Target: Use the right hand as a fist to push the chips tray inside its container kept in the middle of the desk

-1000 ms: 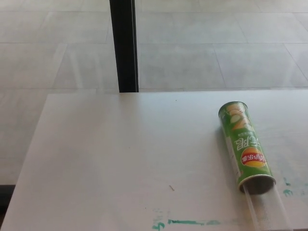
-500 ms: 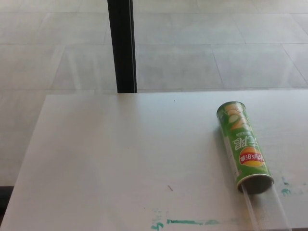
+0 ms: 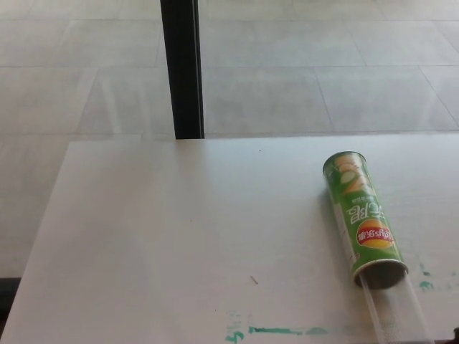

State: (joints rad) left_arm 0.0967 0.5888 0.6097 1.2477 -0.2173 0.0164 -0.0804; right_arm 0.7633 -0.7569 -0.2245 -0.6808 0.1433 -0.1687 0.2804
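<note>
only dark tip of right hand in view, at bottom right corner, so state impossible to tell. nearest, clear chips tray [image 3: 394, 312] jutting from green chips canister [image 3: 362, 215], lying near right on white surface [image 3: 179, 229]. beyond, black post [image 3: 183, 68], tiled floor [image 3: 323, 64].

The green chips container [image 3: 362, 218] carries a red-and-yellow round Lay's logo [image 3: 376, 236] near its open end. Just beyond the logo, toward the closed end, stand large white characters, seen upside down and not clearly readable.
</note>
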